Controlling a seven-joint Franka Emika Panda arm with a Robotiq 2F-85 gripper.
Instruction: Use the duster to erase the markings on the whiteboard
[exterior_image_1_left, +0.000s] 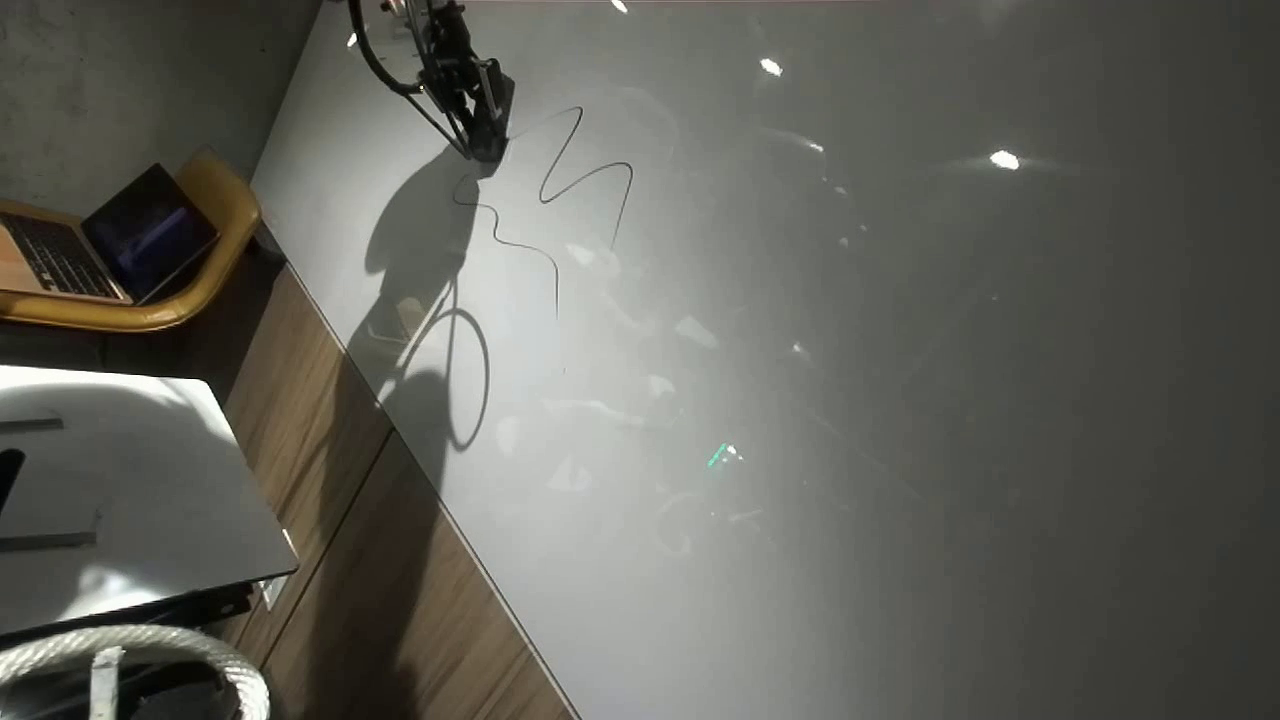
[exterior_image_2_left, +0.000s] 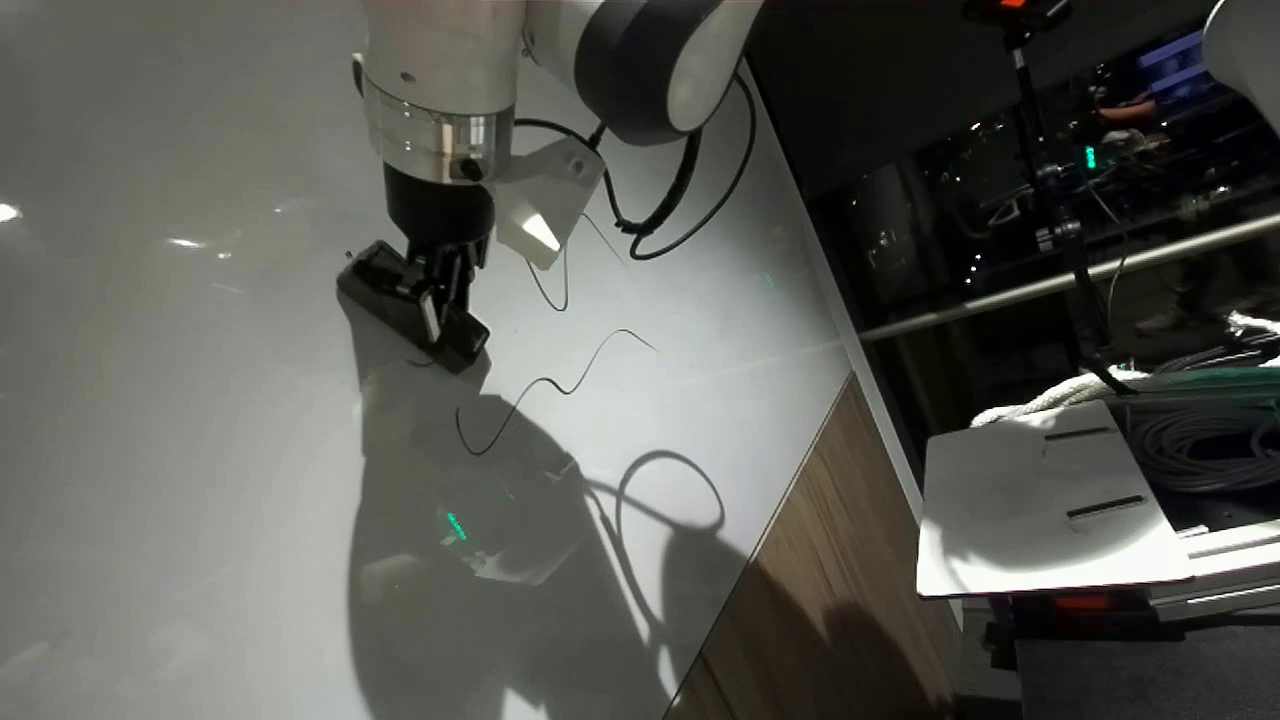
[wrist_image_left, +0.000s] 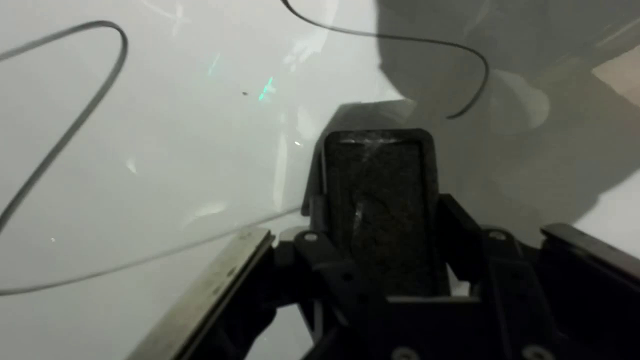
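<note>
I see an open laptop (exterior_image_1_left: 145, 238) on a yellow chair (exterior_image_1_left: 228, 202), a white table (exterior_image_1_left: 140, 475), pale rope (exterior_image_1_left: 190, 644) and wood panelling (exterior_image_1_left: 480, 645).

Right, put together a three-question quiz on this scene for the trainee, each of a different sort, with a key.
1. True or false: wavy dark markings show on the whiteboard.
2. Multiple choice: in an exterior view, the laptop is
A) shut
B) open, screen and keyboard showing
C) standing on the whiteboard
3. Fill in: in the wrist view, the end effector is gripping the ____.

Key:
1. True
2. B
3. duster
</note>
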